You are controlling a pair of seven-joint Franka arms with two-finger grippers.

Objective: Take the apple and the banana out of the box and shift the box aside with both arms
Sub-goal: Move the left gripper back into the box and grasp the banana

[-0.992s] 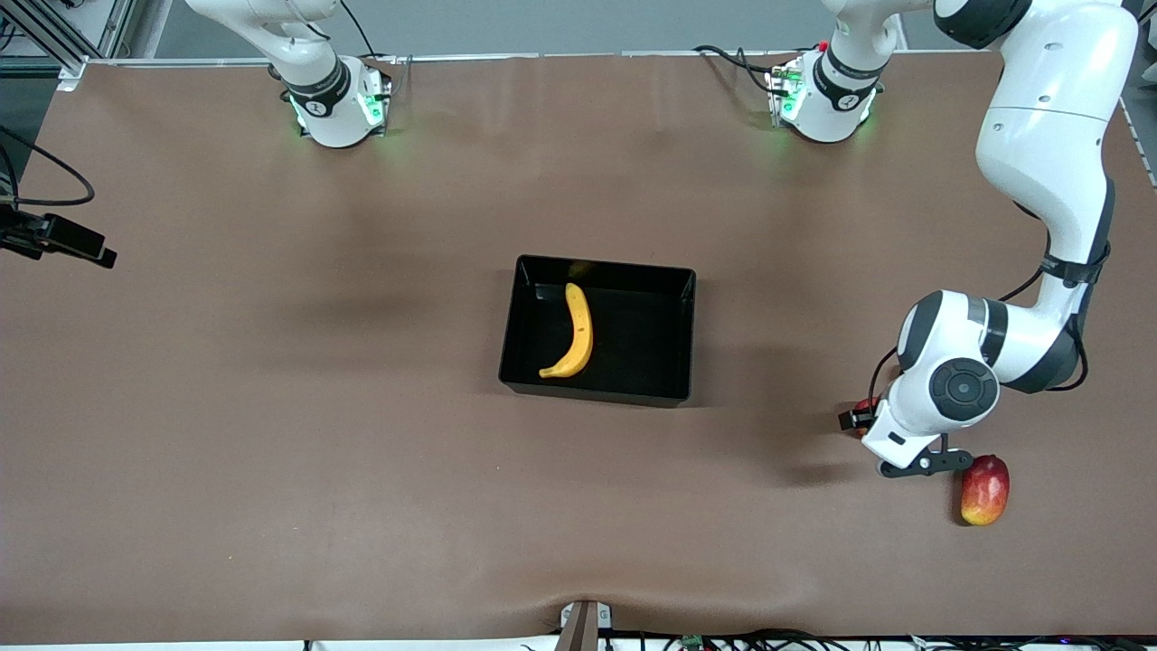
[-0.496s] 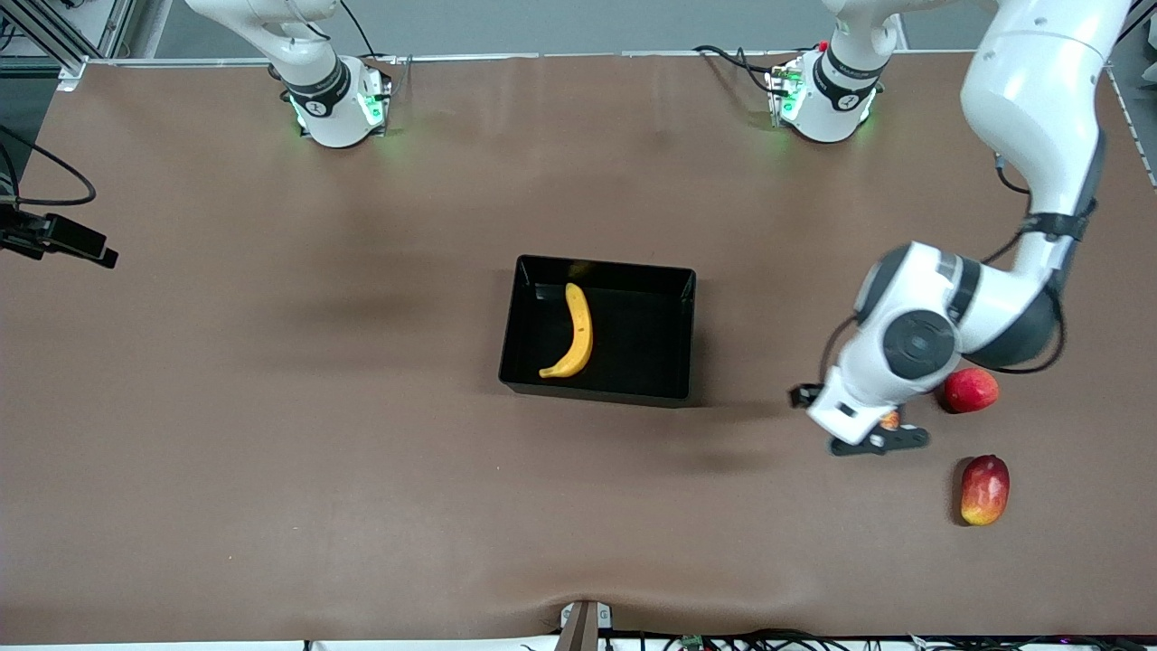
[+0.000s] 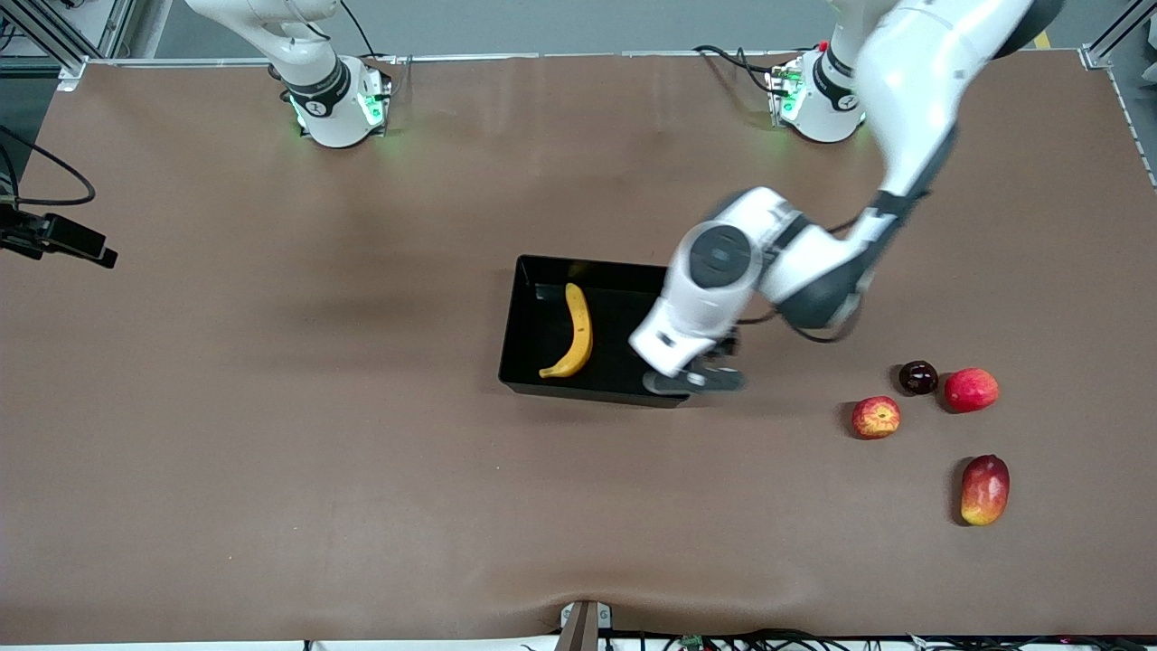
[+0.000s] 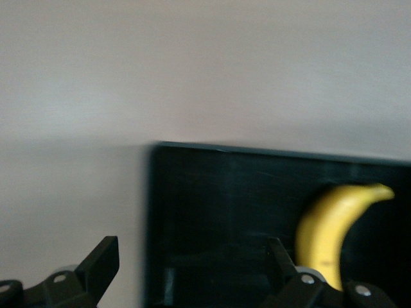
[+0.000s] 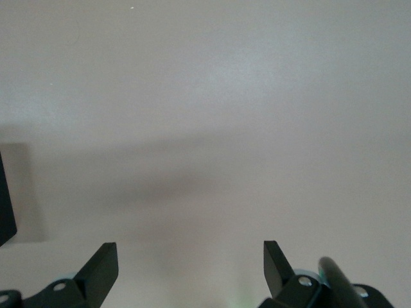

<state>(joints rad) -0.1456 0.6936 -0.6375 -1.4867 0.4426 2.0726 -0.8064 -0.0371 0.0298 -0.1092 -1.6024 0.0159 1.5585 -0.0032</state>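
Left end effector (image 3: 694,380) (fingers spread wide, empty) hangs over box (image 3: 533,312) corner; banana (image 3: 575,332) inside.

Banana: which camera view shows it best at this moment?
The front view shows it best: the whole banana lies in the black box, beside the left gripper hovering over the box's rim. The left wrist view catches only part of it, blurred, behind that open gripper's right-hand finger. The right wrist view shows none.

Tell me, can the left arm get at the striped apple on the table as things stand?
Probably yes. The apple lies in the open toward the left arm's end, close to the other fruits. The left tool is open and empty over the box wall, so it must swing away from it first.
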